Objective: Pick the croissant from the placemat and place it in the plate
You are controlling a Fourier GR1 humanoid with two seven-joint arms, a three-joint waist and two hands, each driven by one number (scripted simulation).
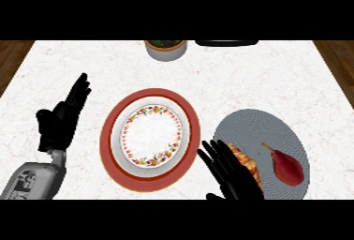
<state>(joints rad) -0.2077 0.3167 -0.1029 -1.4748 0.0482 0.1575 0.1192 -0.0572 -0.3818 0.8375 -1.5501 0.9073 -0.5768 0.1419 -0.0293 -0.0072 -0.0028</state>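
Counter: from my seat I see a white marbled top that fills the view, with wood floor showing at both upper corners.
Plate: white with a flowered band and a wide red ring around it; it lies left of centre with nothing on it.
Placemat: grey and round, just to the right of the plate.
Left hand: released, fingers straight and pointing up; it rests on the left, apart from the plate, with its grey forearm at the lower left corner.
Right hand: released, fingers straight and spread; it comes in from the lower edge over the placemat's left rim. Its fingers lie along the croissant's left side, and I cannot tell whether they touch it.
Croissant: golden brown, on the placemat's left part, not lifted.
Red fruit: pear-shaped with a stem, on the placemat just right of the croissant.
Pot: grey, at the far edge above the plate.
Black object: at the far edge, right of the pot; I cannot tell what it is.
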